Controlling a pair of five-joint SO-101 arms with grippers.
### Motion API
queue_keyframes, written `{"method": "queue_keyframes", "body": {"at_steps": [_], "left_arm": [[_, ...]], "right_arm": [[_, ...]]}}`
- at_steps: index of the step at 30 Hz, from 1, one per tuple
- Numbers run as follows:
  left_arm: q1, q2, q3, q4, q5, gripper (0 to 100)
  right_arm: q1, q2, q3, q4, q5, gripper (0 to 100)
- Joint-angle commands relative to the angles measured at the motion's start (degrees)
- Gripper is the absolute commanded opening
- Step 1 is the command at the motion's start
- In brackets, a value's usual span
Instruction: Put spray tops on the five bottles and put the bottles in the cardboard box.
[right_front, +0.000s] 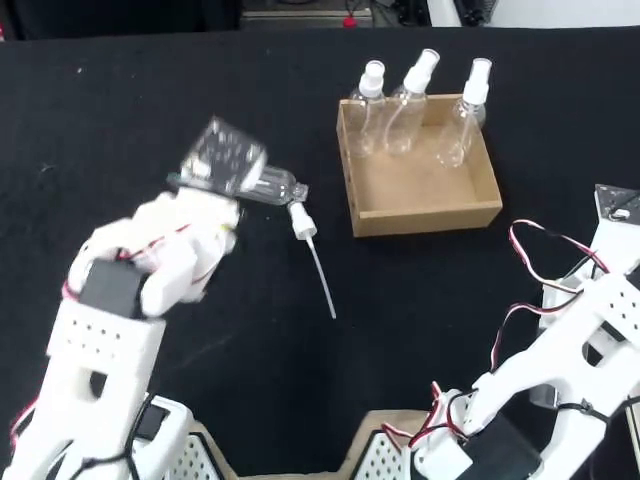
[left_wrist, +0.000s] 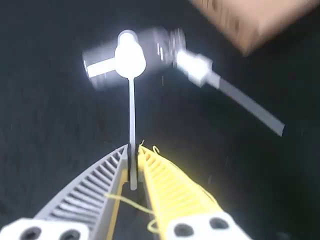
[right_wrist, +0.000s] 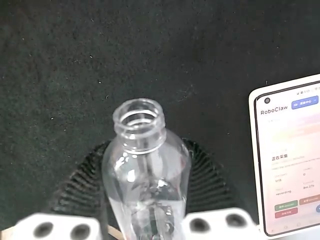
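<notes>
— Where is the left gripper (left_wrist: 132, 150)?
— Over the black cloth table (right_front: 200, 80); its ribbed grey and yellow fingers (left_wrist: 165, 185) are pressed together on the thin straight tube of the held spray top (left_wrist: 130, 57), whose white round head sits over the lying bottle (right_front: 278, 187), clear and round-shouldered.
— And the loose spray top (right_front: 303, 224)?
— Flat on the cloth by that bottle's neck, tube pointing toward the arms; three capped bottles (right_front: 408, 105) lean at the far wall of the cardboard box (right_front: 425, 215).
— The right gripper (right_wrist: 147, 145)?
— Black ribbed fingers (right_wrist: 80, 185) clamp the open-necked bottle (right_wrist: 142, 165); transparent plastic, threaded neck; a phone (right_wrist: 287, 160) lies nearby.
</notes>
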Motion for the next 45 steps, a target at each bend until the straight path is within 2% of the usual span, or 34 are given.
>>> {"method": "queue_keyframes", "body": {"at_steps": [1, 5, 10, 14, 20, 22, 27, 30, 35, 40, 45], "left_arm": [[-8.7, -7.0, 4.2, 2.3, -8.4, 3], [-19.3, -11.4, 11.5, 2.4, -15.2, 3], [-24.8, -13.1, 22.6, 2.2, -20.8, 3], [-30.0, -13.0, 26.9, 2.5, -25.3, 5], [-40.0, -13.6, 26.4, 2.7, -30.0, 28], [-41.4, -13.6, 25.1, 2.8, -31.8, 31], [-41.0, -12.7, 18.0, 2.7, -29.1, 28], [-38.3, -8.8, 13.8, 5.1, -28.0, 28], [-33.6, 8.9, 1.5, 10.0, -22.5, 28], [-27.6, 26.0, -9.1, 10.6, -19.4, 28], [-25.5, 41.0, -19.8, 10.8, -18.4, 28]], "right_arm": [[0.5, -2.5, -0.4, -1.1, 0.4, 1.1], [-0.5, -2.7, -0.5, -1.0, 0.4, 1.1], [-4.1, -2.9, -0.4, -0.5, 0.0, 1.1], [-5.1, -2.7, -0.4, -0.5, -1.1, 1.1], [-5.0, -2.9, -0.6, -0.6, -1.1, 1.1], [-4.9, -2.9, -0.5, -0.7, -1.1, 1.1], [-5.1, -2.8, -0.4, -0.7, -1.1, 1.1], [-5.1, -2.8, -0.4, -0.6, -1.1, 1.1], [-5.1, -2.9, -0.4, -0.6, -1.1, 1.1], [-5.1, -2.9, -0.4, -0.7, -1.1, 1.1], [-4.9, -2.9, -0.4, -0.7, -1.1, 1.1]]}}
